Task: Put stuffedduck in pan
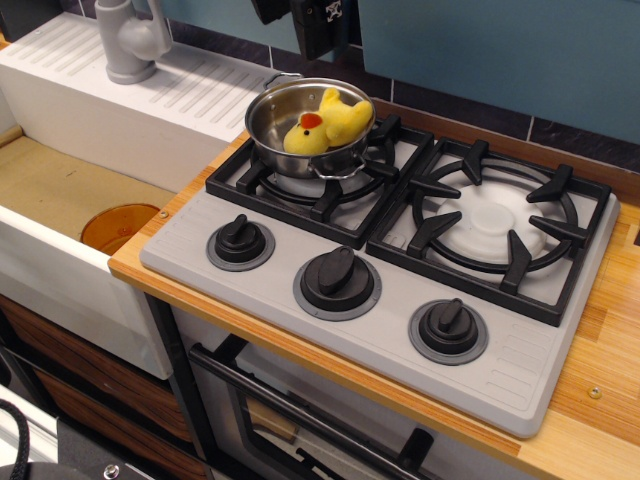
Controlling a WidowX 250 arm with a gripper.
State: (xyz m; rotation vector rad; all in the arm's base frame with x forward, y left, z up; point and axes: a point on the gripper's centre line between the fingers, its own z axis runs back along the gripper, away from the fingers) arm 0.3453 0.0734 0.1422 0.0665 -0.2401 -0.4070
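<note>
the stuffedduck [326, 124] lies inside the pan [275, 120] on the left burner, so the task looks done; the gripper [318, 25] hangs above, holding nothing, its opening cropped from view

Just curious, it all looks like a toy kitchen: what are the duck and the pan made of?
The stuffedduck looks like soft yellow plush: fuzzy, matte, slumped. The pan looks like polished steel: mirror-bright, reflective walls, though shiny plated plastic can't be excluded.
</note>
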